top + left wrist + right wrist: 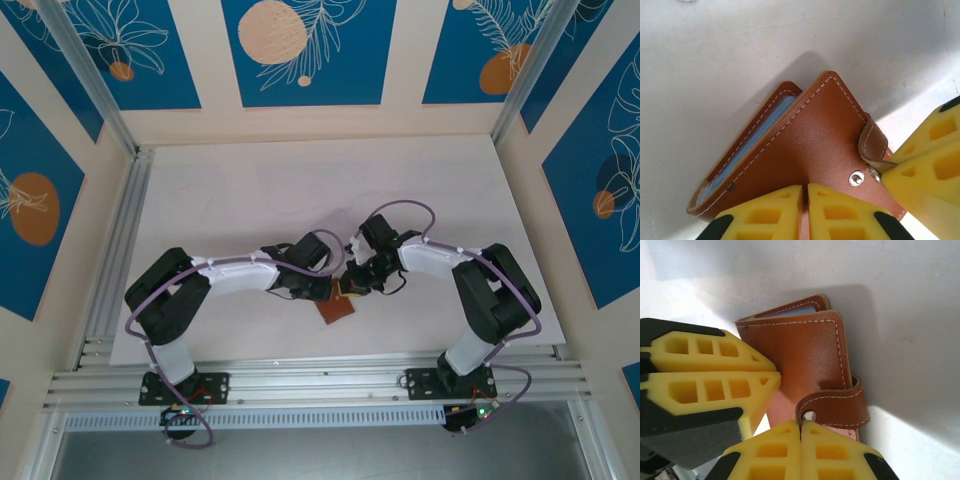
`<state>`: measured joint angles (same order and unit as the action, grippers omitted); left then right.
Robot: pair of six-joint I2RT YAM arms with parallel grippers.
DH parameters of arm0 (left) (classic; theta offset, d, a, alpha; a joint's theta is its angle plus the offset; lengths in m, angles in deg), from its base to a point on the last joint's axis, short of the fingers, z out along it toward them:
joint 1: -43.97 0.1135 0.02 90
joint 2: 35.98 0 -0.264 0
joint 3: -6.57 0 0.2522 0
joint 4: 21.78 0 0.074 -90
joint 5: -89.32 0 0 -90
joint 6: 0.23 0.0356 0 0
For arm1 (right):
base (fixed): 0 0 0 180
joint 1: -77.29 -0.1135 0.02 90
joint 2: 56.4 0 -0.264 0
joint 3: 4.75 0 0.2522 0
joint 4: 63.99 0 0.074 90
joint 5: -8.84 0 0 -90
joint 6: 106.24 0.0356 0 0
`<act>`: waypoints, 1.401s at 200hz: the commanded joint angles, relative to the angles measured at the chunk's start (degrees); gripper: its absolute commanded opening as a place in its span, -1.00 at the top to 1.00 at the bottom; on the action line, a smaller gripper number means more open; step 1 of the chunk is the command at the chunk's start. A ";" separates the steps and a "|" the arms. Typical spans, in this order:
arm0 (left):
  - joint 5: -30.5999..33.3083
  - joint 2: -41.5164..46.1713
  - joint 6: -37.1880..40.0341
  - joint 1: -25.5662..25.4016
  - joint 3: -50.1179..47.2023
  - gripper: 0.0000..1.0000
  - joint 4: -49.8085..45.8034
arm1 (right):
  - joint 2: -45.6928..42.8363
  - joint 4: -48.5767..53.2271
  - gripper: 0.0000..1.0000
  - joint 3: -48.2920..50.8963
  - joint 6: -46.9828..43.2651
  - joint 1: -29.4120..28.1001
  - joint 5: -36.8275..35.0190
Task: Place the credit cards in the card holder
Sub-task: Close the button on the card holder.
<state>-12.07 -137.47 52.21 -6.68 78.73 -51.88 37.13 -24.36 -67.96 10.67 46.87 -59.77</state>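
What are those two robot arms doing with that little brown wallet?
Both arms meet in the middle of the table, over the card holder. The left gripper pinches one edge of its brown cover, and the right gripper pinches the little tab clasp. The holder is only slightly ajar, with a sliver of blue-grey lining peeking out. They seem to be working it open.

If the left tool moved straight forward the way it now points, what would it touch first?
The card holder: its brown leather cover lies directly ahead of the left tool, seemingly touching it.
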 commanded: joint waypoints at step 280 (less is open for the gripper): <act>-0.73 -4.42 -1.29 -1.47 -2.84 0.80 1.10 | 1.46 10.82 1.00 -3.11 -1.96 -6.47 -5.28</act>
<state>-12.99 -137.74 51.25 -6.73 78.24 -50.04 38.99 -18.42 -72.36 9.62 42.04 -67.53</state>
